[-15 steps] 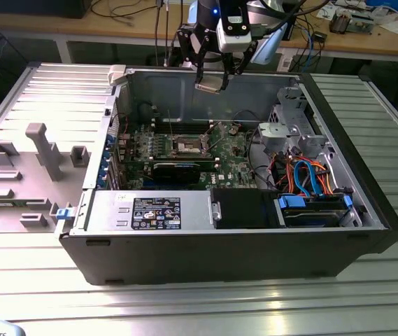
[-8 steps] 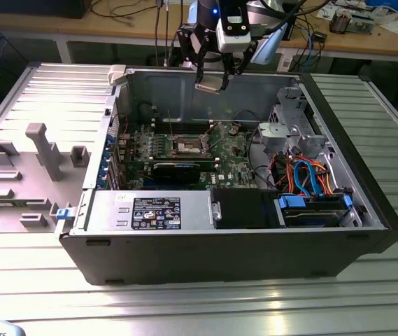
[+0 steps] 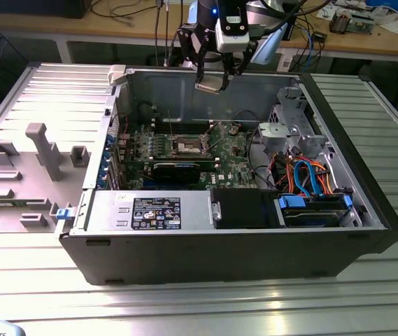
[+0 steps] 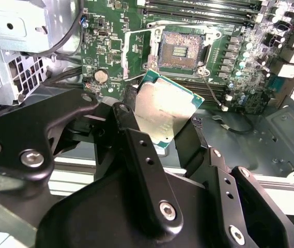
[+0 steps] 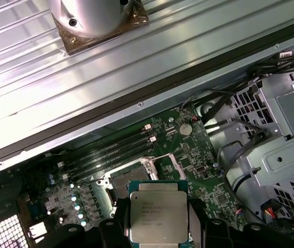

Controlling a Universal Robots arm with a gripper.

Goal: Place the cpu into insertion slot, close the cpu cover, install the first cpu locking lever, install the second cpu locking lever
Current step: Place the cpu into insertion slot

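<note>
The gripper is closed on the cpu and holds it in the air over the open computer case, near the case's far wall in the exterior view. The chip is well apart from the green motherboard under it.

In both wrist views the black fingers press on two opposite edges of the cpu, and its pale metal face is turned to the cameras. The chip is almost square, so I cannot tell a long axis. In the exterior view it hangs a little tilted, not level.

The insertion slot lies bare on the board with its dark centre showing. The cpu cover is swung open and sits just beside the slot, along one of its sides.
</note>
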